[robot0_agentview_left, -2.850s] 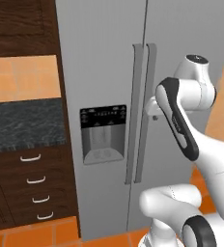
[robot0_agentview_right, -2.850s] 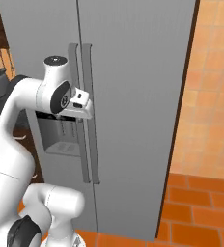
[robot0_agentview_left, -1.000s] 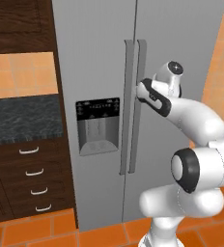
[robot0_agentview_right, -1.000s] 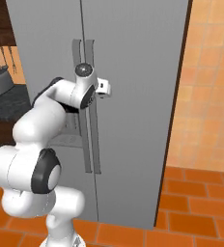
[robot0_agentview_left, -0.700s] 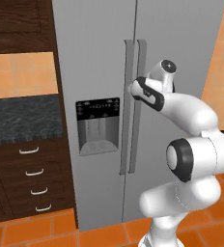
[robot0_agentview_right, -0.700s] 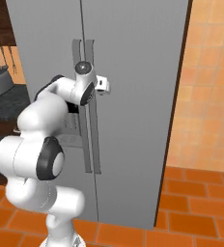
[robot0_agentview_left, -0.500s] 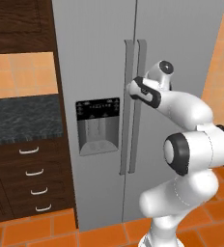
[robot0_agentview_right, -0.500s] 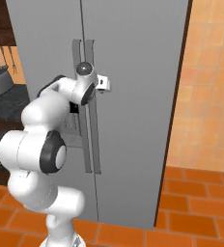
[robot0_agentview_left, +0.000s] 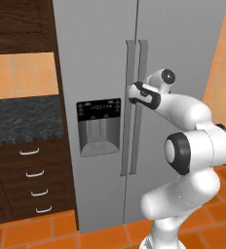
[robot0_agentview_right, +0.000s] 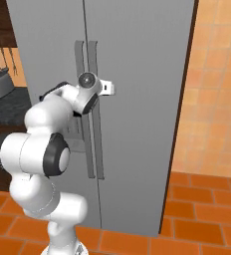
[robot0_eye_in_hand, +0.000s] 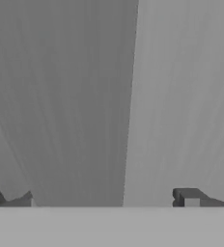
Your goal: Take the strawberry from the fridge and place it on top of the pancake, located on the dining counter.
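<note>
Light-grey surface of the fridge spans the frame at close range. A near-vertical edge runs from top centre down to the bottom, dividing a darker grey area on the left from a paler one on the right. Two dark fingertips of the gripper rise at the bottom, set wide apart, one on each side of that edge. The fridge door handle sits between them.
</note>
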You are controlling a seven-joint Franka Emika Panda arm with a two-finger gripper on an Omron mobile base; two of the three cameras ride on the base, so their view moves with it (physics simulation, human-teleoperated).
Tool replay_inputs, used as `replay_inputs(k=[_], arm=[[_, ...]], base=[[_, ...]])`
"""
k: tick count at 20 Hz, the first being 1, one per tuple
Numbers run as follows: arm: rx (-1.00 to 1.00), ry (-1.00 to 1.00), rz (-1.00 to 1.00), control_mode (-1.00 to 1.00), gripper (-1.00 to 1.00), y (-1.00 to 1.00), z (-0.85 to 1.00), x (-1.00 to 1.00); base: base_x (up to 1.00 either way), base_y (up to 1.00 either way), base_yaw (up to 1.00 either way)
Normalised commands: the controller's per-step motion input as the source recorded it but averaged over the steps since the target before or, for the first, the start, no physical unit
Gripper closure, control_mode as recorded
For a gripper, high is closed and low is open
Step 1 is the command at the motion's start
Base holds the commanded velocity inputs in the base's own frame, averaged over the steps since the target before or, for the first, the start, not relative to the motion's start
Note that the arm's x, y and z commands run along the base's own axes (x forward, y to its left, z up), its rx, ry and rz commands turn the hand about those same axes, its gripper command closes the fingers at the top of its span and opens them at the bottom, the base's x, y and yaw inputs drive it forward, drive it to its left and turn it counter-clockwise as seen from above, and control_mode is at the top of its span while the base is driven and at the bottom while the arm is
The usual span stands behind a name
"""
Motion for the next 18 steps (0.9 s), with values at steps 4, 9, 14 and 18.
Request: replay_inputs(k=[4, 9, 14, 18], arm=[[0.01, -0.07, 0.01, -1.0, -1.0, -0.24, -0.05, 0.34], [0.0, 0.01, 0.01, -1.0, 1.0, -0.08, 0.0, 0.02], [0.0, 0.08, -0.03, -1.0, 1.0, -0.29, 0.05, -0.7], [0.04, 0.08, -0.04, -1.0, 1.0, -0.71, 0.03, -1.0]], base=[[0.0, 0.0, 0.0], [0.0, 0.0, 0.0], [0.0, 0.0, 0.0], [0.0, 0.0, 0.0]])
